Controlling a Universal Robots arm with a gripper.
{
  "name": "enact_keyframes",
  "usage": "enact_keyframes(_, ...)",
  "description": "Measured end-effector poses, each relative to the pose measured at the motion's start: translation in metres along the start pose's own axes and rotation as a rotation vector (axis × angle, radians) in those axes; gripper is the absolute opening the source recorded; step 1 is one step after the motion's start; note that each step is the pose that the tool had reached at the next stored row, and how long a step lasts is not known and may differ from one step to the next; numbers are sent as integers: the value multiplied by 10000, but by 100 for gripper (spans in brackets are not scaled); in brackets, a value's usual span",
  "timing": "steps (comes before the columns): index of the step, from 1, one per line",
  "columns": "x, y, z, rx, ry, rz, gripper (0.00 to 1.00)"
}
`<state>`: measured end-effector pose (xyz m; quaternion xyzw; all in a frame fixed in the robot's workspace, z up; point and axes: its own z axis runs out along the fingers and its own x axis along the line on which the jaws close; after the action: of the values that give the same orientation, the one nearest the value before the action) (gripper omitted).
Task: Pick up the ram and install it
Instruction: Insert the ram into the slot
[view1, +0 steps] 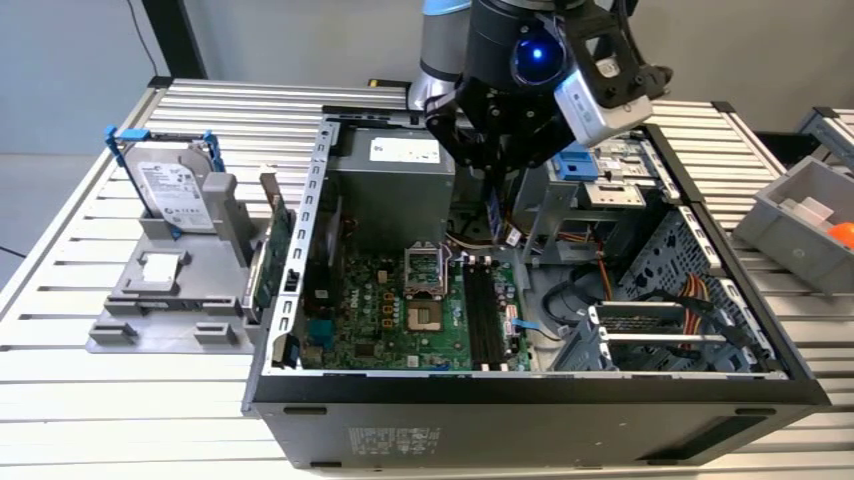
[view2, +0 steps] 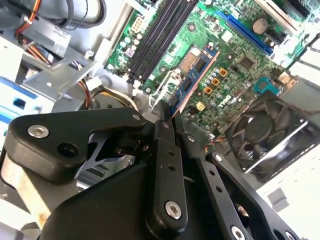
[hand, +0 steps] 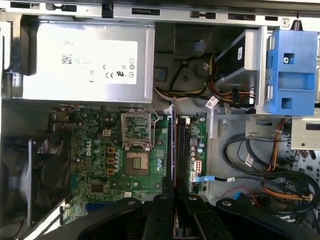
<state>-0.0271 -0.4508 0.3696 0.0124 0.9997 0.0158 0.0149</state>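
Observation:
My gripper (view1: 498, 180) hangs over the open computer case, shut on the ram (view1: 497, 215). The stick is thin, bluish and carries chips. It points down from the fingertips toward the motherboard (view1: 387, 310). In the second wrist view the ram (view2: 196, 74) juts out past the gripper (view2: 167, 116) above the board, beside the long black slots (view2: 161, 35). In the first wrist view the ram (hand: 173, 145) appears edge-on, running just alongside the slots (hand: 183, 150), with the gripper (hand: 174, 194) behind it. The ram hangs above the board and sits in no slot.
A silver power supply (view1: 391, 180) fills the case's far end. A fan (view2: 265, 130) sits near the board's edge, and cables (hand: 270, 165) and a blue drive bay (hand: 292, 75) lie beside the slots. Outside the case stand a hard drive (view1: 174, 185), a green card (view1: 274, 255) and a grey bin (view1: 801, 215).

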Motion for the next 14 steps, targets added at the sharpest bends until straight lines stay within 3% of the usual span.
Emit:
enact_keyframes(6,0,-3,-1,22,-22,709,0)
enact_keyframes(11,-24,-3,0,23,-20,749,0)
enact_keyframes(14,-146,0,4,30,109,747,0)
